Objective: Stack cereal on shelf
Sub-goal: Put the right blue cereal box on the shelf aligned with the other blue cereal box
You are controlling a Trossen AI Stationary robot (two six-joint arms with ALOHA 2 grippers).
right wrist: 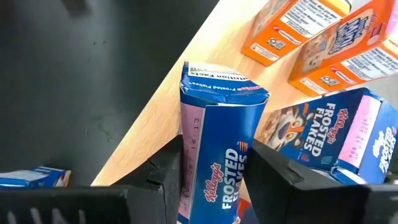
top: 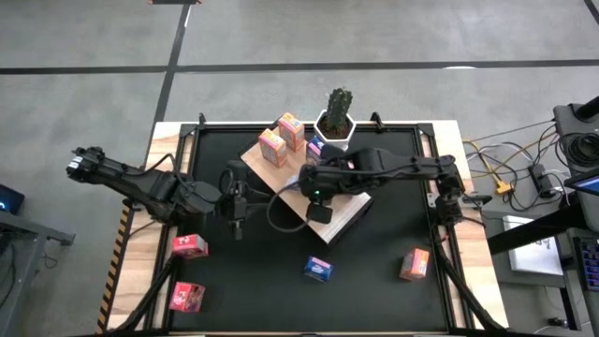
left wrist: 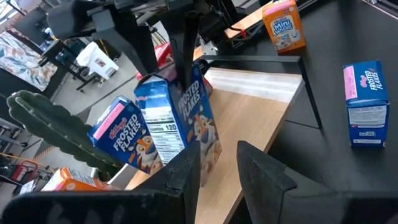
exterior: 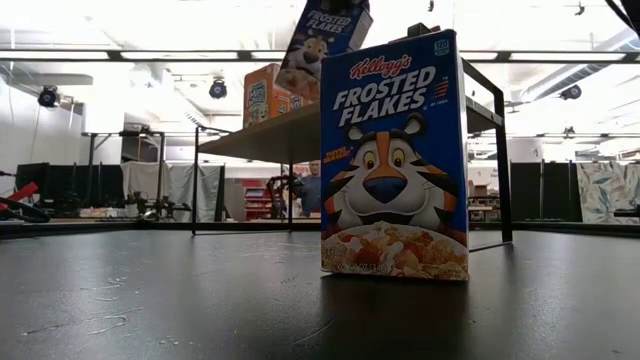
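Note:
The shelf (top: 281, 192) is a light-wood board on black legs, mid-table. Two orange cereal boxes (top: 281, 139) and a blue one (top: 315, 147) stand on it. My right gripper (right wrist: 214, 180) hovers over the board's middle, shut on a blue Frosted Flakes box (right wrist: 217, 137). My left gripper (left wrist: 217, 180) is open and holds nothing; it waits left of the shelf (top: 236, 208). On the black tabletop stand two pink boxes (top: 190, 245), a blue box (top: 318, 270) and an orange box (top: 414, 264). My right gripper pinches the blue Frosted Flakes box between its two fingers (right wrist: 168, 174), one on each of two opposite sides near the upper end (left wrist: 186, 87). The fingers come from above, pointing down. In the low view the box (exterior: 325, 35) is tilted and looks lifted above the board.
A white potted cactus (top: 337, 117) stands at the shelf's far corner, close to the boxes. In the low view the blue table box (exterior: 395, 160) fills the foreground. Black rails run along the table's edges. Bare tabletop lies between the shelf and the near boxes.

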